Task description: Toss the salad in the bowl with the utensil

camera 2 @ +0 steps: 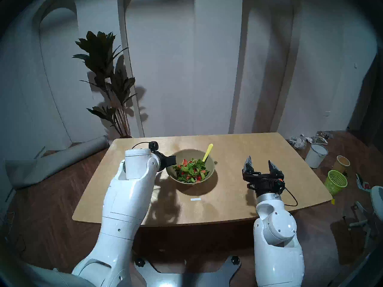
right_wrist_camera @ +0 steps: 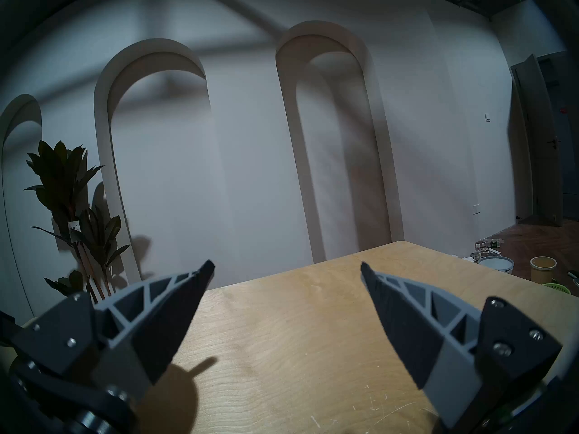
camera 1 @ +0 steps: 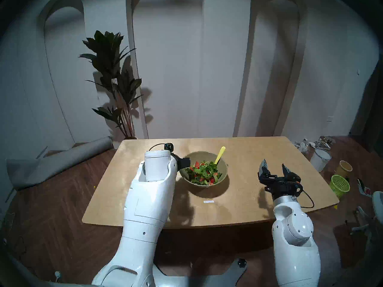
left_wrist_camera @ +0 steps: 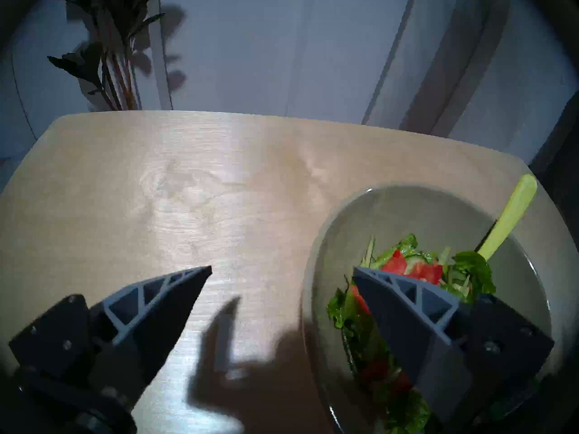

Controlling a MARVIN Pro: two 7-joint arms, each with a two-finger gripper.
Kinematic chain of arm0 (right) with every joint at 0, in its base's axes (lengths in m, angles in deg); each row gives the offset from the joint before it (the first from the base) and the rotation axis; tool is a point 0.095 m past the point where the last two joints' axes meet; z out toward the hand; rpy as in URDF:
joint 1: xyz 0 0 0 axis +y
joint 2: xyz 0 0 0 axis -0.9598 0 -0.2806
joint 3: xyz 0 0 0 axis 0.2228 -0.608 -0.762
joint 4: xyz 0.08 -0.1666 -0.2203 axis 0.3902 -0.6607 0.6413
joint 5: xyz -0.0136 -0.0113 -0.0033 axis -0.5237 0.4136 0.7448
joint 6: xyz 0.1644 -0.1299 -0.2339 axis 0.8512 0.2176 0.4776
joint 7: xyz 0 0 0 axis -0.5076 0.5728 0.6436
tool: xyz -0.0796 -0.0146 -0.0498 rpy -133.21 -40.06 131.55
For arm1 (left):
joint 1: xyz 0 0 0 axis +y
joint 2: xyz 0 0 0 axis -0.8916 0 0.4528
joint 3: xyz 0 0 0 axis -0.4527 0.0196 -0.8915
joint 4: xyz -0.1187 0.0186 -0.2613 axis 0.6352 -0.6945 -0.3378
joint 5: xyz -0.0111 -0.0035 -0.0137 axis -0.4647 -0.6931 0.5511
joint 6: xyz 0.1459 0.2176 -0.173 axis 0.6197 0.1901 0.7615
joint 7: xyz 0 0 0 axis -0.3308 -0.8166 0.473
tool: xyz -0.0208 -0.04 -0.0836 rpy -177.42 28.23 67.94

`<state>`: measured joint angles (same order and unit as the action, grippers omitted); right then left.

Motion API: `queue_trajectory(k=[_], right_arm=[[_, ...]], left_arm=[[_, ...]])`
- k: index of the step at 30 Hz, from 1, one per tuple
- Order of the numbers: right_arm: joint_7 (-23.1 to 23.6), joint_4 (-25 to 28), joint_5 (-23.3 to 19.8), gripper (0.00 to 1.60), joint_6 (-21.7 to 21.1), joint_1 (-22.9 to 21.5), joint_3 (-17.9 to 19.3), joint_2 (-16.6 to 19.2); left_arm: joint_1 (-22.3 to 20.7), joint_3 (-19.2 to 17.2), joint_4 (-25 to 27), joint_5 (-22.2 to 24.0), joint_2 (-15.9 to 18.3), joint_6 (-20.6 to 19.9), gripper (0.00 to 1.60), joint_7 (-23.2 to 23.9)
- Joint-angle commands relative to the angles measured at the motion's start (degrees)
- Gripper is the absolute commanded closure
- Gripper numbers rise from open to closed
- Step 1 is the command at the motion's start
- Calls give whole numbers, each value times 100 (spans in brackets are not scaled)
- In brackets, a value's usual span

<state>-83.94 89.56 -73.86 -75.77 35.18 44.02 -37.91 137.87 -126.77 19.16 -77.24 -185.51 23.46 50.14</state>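
At nine o'clock of the bowl, the left hand is spread empty; the right hand is likewise spread, at three o'clock.

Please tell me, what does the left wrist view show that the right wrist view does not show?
Only the left wrist view shows the bowl, the salad in it and the yellow-green spoon standing in the salad. It also shows the open left gripper, one finger over the bare table, the other over the bowl.

Only the right wrist view shows the open right gripper, the white bucket and the paper cup on the floor.

Both show the wooden table, the potted plant and the arched wall.
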Motion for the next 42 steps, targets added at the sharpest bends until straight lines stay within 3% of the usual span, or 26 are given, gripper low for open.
queue_trajectory(k=[1,6,15,23,26,33,39,42], right_arm=[[2,113,55,0,48,-78,-24,24],[2,96,69,0,74,-98,-36,7],[18,86,77,0,111,-107,-50,-3],[-8,108,102,0,97,-111,-61,-10],[-6,102,95,0,110,-117,-62,-14],[-21,101,94,0,126,-141,-55,-20],[-34,107,96,0,121,-148,-49,-23],[-37,97,89,0,122,-153,-41,-23]], left_arm=[[117,113,473,398,81,17,8,-72],[315,181,606,641,178,17,3,-309],[358,332,510,966,367,17,10,-663],[326,444,494,1398,523,17,29,-972],[333,510,475,1582,607,17,84,-1112],[305,663,454,2071,788,17,83,-1457],[237,801,462,2525,948,17,99,-1758],[193,887,460,2760,1046,17,156,-1929]])
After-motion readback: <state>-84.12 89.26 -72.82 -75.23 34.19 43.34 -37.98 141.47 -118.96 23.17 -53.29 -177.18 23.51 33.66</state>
